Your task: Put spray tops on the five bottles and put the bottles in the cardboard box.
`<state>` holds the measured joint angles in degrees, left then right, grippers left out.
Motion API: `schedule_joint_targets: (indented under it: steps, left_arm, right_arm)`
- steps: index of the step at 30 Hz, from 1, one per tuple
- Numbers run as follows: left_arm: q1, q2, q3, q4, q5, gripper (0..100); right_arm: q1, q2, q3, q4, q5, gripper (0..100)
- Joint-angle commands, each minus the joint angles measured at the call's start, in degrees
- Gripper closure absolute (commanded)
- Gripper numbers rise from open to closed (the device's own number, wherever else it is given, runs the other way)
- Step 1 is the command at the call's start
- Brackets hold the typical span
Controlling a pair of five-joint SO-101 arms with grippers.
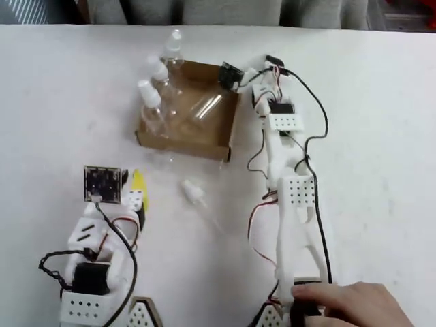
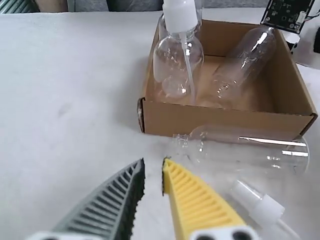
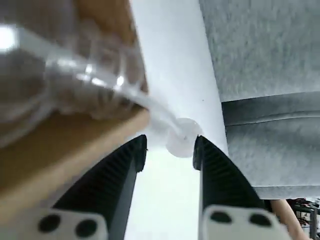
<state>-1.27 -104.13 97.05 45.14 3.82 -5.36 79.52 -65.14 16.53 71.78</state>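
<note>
White tabletop (image 1: 68, 82): capped bottles (image 2: 177, 60) stand in the cardboard box (image 1: 184, 145), with one bare bottle (image 1: 204, 107) inside. Another bottle (image 2: 245, 150) lies beside it near a loose spray top (image 1: 193, 191). The left hand (image 2: 152, 175) is barely parted and empty; the right hand (image 3: 170, 145) is spread at the box.

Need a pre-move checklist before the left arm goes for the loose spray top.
1. Left hand empty, fingers slightly apart: ok.
2. Spray top lies free on the table: ok.
3. Uncapped bottle lies outside, beside the box: not ok.
4. Room left in the box: ok.
5. Right hand clear of the box: not ok, at its corner.
6. Lying bottle inside capped: not ok.
</note>
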Motion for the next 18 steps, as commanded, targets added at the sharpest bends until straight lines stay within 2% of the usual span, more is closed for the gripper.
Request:
schedule_joint_targets:
  steps: [1, 5, 8, 10, 12, 14, 18]
  left_arm:
    - [-0.48, -0.57, -0.09, -0.88, -0.44, 91]
    - [-0.48, -0.57, -0.09, -0.88, -0.44, 91]
    - [-0.48, -0.57, -0.09, -0.88, -0.44, 91]
    - [-0.48, -0.57, -0.09, -0.88, -0.44, 91]
    - [-0.48, -0.57, -0.09, -0.88, -0.44, 91]
    - [-0.48, -0.57, -0.09, -0.88, -0.44, 91]
    - [-0.48, -0.57, -0.09, -0.88, -0.44, 91]
  right_arm:
    - [-0.66, -0.13, -0.88, -6.73, 0.79, 86.5]
    - [-1.54, 1.19, -0.88, -12.53, 0.79, 86.8]
    - [-2.24, 1.45, -0.88, -12.70, 0.79, 87.0]
    - [-2.33, 1.45, -0.88, -12.79, 0.79, 90.9]
    - [-2.33, 1.45, -0.88, -12.97, 0.79, 99.1]
    - [-1.98, 1.19, -0.88, -12.97, 0.79, 96.4]
    - [-1.01, 0.84, -0.97, -12.97, 0.79, 98.0]
